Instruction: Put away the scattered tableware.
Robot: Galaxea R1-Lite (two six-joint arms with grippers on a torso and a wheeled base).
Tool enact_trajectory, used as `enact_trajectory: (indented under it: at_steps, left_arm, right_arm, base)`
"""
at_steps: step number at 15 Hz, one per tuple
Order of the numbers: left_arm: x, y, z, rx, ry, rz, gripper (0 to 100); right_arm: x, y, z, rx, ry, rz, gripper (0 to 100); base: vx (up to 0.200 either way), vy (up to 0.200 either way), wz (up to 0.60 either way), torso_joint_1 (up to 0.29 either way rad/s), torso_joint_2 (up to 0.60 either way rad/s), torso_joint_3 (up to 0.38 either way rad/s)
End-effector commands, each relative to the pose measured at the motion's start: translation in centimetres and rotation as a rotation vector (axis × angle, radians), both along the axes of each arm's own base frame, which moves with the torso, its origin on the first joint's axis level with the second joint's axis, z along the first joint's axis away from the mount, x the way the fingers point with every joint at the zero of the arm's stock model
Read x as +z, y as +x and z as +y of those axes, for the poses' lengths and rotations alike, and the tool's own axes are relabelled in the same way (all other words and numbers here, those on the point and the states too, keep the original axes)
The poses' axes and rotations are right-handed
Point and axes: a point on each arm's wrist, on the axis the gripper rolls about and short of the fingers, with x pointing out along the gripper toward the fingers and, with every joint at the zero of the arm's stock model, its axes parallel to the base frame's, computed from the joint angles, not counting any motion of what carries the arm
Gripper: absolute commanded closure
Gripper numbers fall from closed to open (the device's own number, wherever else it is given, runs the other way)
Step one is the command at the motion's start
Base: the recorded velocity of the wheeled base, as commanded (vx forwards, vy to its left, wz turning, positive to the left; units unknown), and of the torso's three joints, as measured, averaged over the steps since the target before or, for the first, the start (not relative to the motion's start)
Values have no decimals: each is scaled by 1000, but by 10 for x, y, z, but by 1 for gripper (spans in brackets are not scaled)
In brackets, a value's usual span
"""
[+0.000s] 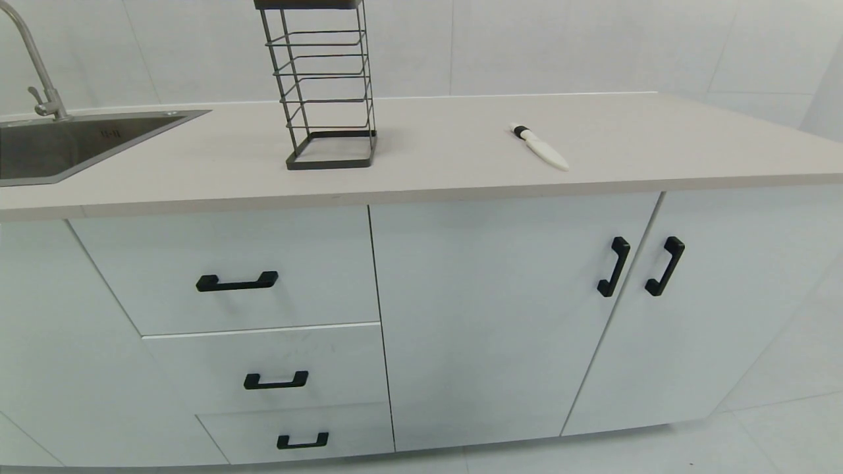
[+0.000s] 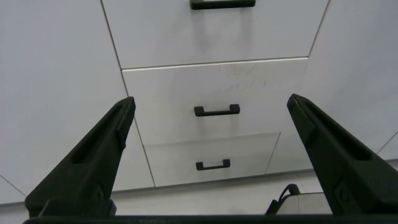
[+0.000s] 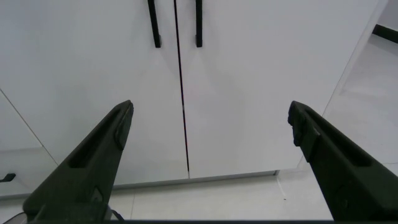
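Left claw (image 2: 210,104) and right claw (image 3: 210,107) gape wide, ready; white plastic knife (image 1: 539,147) lies unstowed right of black wire rack (image 1: 326,85).

Bright, even, diffuse light falls from above. The wire rack (image 1: 329,164) casts only a faint soft shadow on the desk (image 1: 448,164) at its base; the sink (image 1: 79,141) basin is the darkest patch. Cabinet fronts (image 1: 500,316) are lit flat. Straight edges lean outward near the head view's borders. In both wrist views the jaws stand dark against the bright fronts

knife (image 1: 539,147) right of rack (image 1: 329,163), on counter (image 1: 454,174)
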Motion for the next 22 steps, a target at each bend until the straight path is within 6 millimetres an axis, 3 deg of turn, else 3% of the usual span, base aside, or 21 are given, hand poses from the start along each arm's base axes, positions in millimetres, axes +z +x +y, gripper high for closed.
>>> enact_trajectory:
  at_steps: [1,5,8,15,22]
  left_arm:
    - [0,0,0,0,0,1,0]
    - [0,0,0,-2,0,1,0]
    - [0,0,0,-5,-1,1,0]
    - [0,0,0,0,-3,1,0]
    - [0,0,0,1,-7,1,0]
  right_arm:
    - [0,0,0,0,0,2,0]
    - [0,0,0,0,-1,1,0]
    - [0,0,0,0,0,1,0]
    - [0,0,0,-2,-4,2,0]
    - [0,0,0,-2,-3,1,0]
  base:
    - [200,0,0,7,-2,2]
    - [0,0,0,0,0,0]
    - [0,0,600,1,5,6]
    - [0,0,0,0,0,0]
    - [0,0,0,223,-233,-149]
